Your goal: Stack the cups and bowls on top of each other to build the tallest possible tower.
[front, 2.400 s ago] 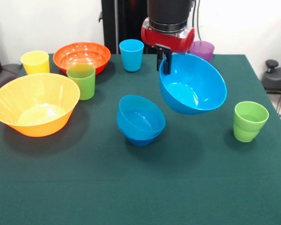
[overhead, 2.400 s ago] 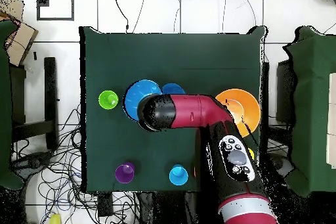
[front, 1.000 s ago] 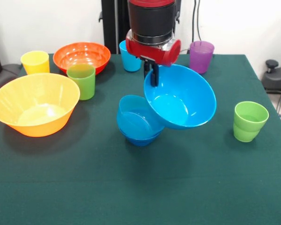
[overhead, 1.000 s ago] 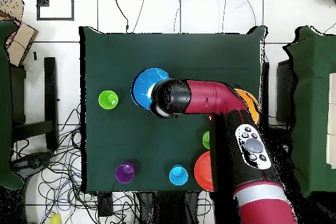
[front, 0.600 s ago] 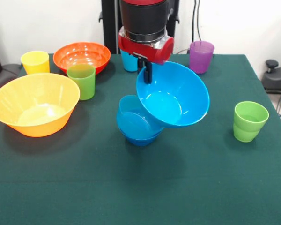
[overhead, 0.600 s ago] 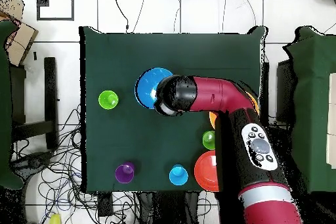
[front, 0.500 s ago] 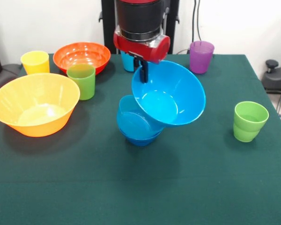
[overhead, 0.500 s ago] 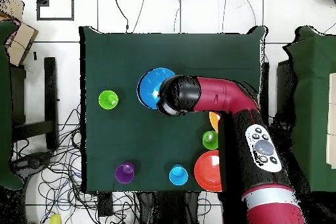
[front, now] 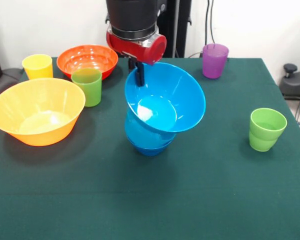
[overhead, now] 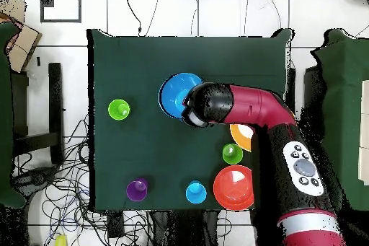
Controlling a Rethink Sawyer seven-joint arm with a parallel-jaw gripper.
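Our gripper (front: 138, 75) fingers pinch the far rim of the big light blue bowl (front: 166, 98), hanging tilted directly above the nested blue bowls (front: 146, 139)

The arm (overhead: 249, 106) is glossy red with black joints. A black cylinder tops a red wrist collar (front: 136, 45). One link carries a grey button panel (overhead: 305, 171).
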